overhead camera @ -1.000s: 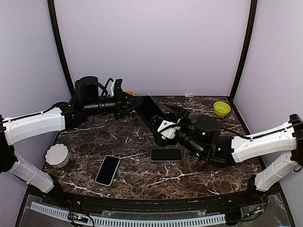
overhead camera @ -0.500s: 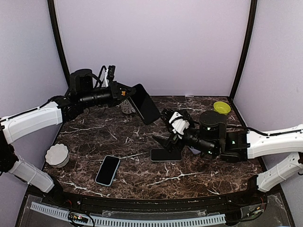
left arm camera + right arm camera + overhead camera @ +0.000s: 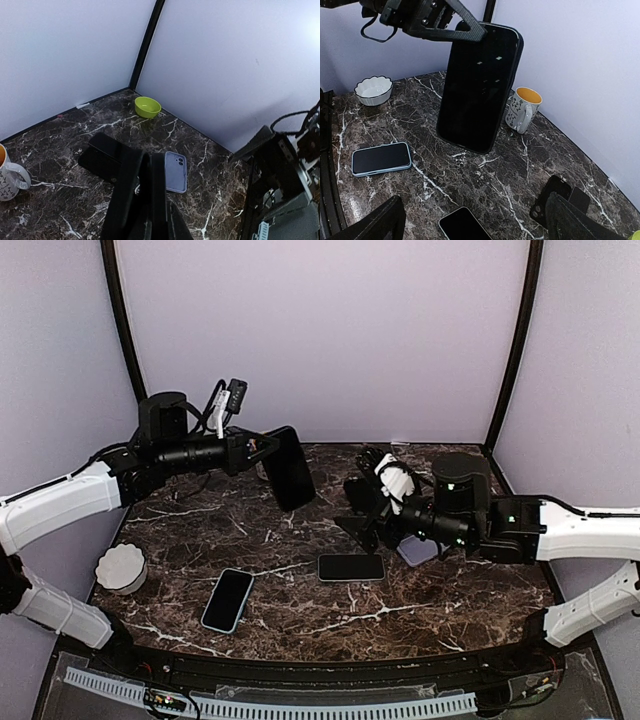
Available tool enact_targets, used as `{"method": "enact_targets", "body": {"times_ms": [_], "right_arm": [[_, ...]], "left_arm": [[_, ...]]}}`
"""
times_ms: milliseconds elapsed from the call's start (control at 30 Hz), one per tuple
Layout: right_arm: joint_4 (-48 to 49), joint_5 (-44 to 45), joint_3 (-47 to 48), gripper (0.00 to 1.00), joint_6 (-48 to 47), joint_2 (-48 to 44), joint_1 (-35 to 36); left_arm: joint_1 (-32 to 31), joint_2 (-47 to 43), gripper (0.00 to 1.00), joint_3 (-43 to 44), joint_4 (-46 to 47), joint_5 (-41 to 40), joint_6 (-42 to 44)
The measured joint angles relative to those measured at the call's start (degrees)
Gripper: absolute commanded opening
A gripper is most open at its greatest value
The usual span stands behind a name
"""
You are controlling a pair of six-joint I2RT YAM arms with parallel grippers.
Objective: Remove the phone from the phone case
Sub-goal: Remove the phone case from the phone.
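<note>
Left jaws tight on glossy black phone (image 3: 480, 85) aloft; right jaws wide apart.

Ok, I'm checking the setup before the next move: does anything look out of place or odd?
Only the large black phone: it hangs tilted above the dark marble table, pinched at its upper end by the left gripper. Nothing looks spilled or broken.
</note>
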Motion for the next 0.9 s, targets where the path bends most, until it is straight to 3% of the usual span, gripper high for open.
{"method": "enact_targets", "body": {"times_ms": [400,700,900], "right_arm": [[-6.4,-5.8,0.9,0.99,-1.1,-4.9,-3.4],[-15.6,-17.7,6.7,0.93,-5.8,-3.8,-4.2],[-18.7,-23.1,12.9,0.84,-7.2,2.1,-4.1]], "left_arm": [[0.0,-1.6,0.0,-10.8,2.0,22.2,36.5],[-1.4,-5.9,0.0,-19.5,0.0,27.5,61.9],[-3.1,-6.0,0.0,-20.6,-1.9,26.3,69.7]]}}
